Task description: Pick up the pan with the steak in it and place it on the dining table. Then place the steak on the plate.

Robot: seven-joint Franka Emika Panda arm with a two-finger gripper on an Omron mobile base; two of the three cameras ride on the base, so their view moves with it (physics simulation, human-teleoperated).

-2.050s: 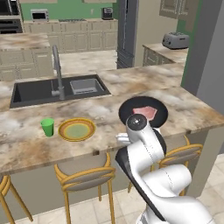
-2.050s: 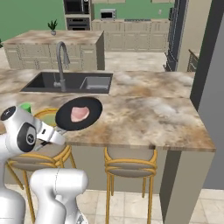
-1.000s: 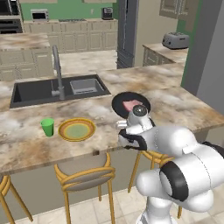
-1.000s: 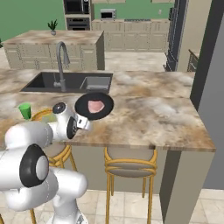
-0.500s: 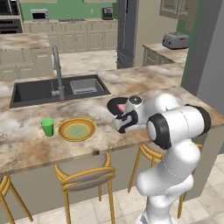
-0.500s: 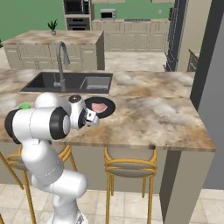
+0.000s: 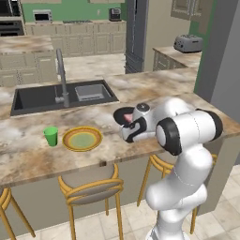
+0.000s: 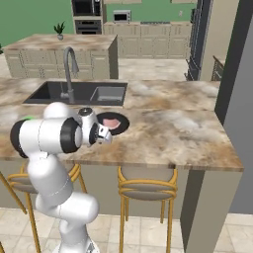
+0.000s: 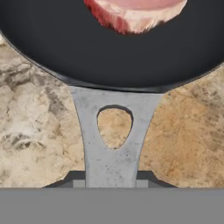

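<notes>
Hand view, pan (image 9: 109, 52) handle between gripper (image 9: 111, 180) fingertips

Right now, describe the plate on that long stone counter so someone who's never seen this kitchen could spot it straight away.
Find the long marbled dining table with the inset dark sink. On the near side of the sink, above a wooden stool, lies the plate. It is round and flat with a yellow-orange rim and greenish centre, unlike the small green cup beside it or the black pan further along.
</notes>
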